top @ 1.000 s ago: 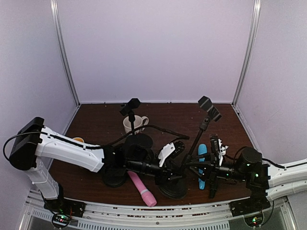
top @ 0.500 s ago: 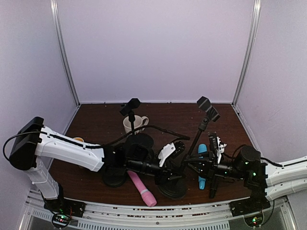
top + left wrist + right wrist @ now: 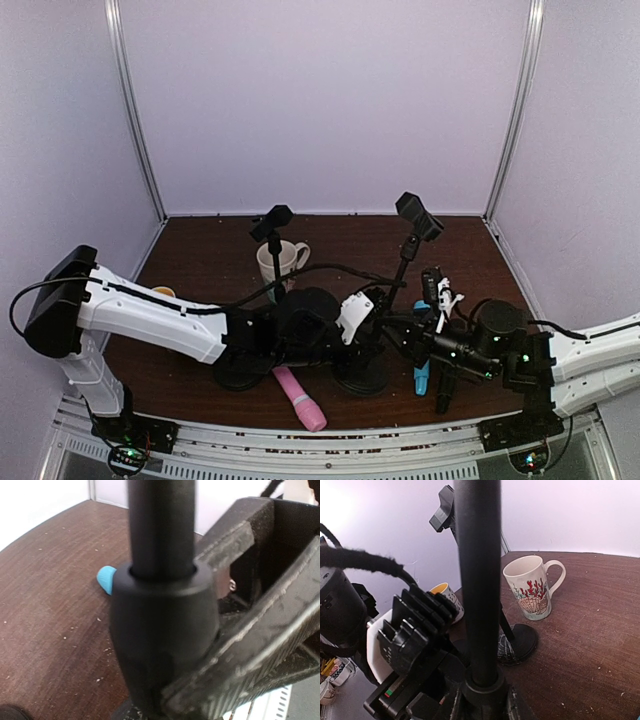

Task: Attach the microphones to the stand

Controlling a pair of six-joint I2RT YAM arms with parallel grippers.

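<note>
Left gripper (image 3: 360, 318) is partway up the stand (image 3: 404, 255). From its wrist cam the fingers (image 3: 250, 645) look clamped on the fat black collar partway up the pole, so it's got hold of the stand. Right gripper (image 3: 405, 335) is coming in from the other side at about the same height. Its cam has the pole dead centre and really close, but I honestly can't tell if those fingers are squeezing it or just sitting either side.

The stand itself leans a bit, with its clip head up top and toward the back, and there's no mic in it.

None of the mics are mounted, they're all lying on the brown table (image 3: 200, 250):
- pink microphone (image 3: 298, 395) is flat near the front edge, just left of the stand's round base
- light blue microphone (image 3: 421, 378) is right of the base, mostly hidden under the right gripper
- there's a dark stick just right of the blue one, pretty sure that's the black microphone (image 3: 443, 395), but it's hard to make out

Off to the left is a second stand (image 3: 272, 225) with an empty clip, and a white mug (image 3: 284, 260) with a coral and shell print right beside it. There's also a small cup with a yellow inside (image 3: 165, 292) over on the left, by the left arm.
</note>
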